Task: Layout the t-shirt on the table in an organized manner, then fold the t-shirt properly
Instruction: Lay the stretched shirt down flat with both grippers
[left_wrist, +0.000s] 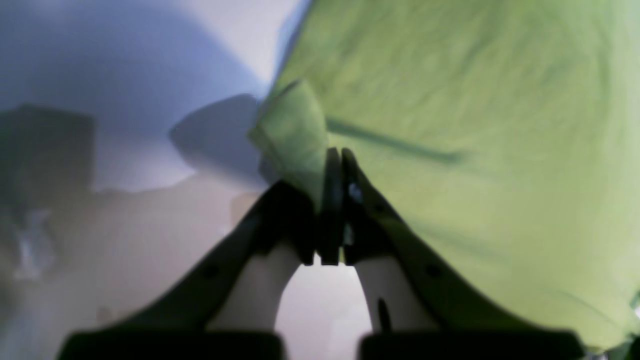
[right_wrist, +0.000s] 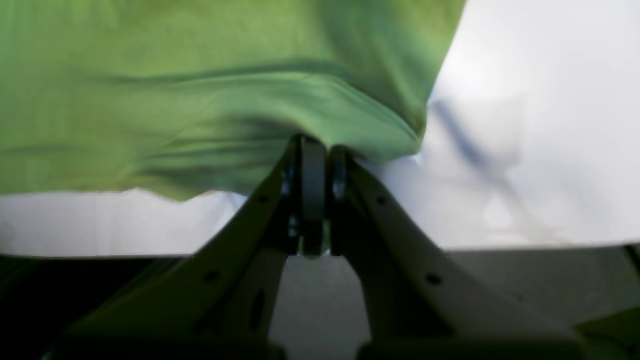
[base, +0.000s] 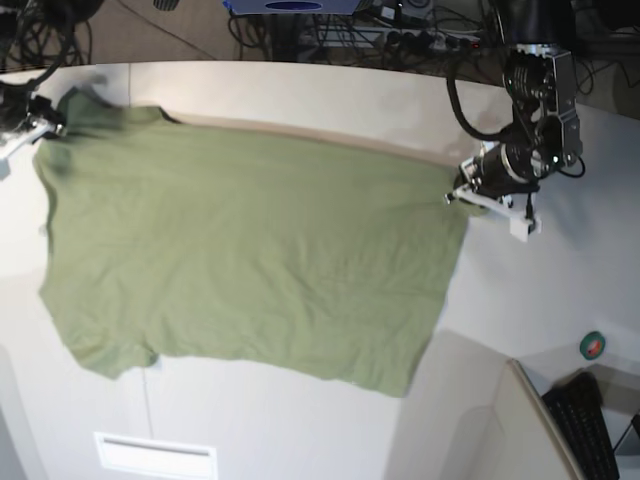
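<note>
Both tools, left (left_wrist: 334, 155) and right (right_wrist: 320, 145), are clamped on opposite shirt (base: 250, 260) corners, arms stretching it across the surface (base: 520, 300).

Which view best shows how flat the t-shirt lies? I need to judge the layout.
The base view: the whole t-shirt is visible, stretched between the left gripper and right gripper. The wrist views show only blurred patches of cloth at each pinched edge.

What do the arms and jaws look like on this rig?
Left gripper and right gripper: slim black jaws, tapering to narrow tips, with small round holes along their sides. In the base view the left arm is black and silver-grey, looped with black cables, with a white bracket below.
</note>
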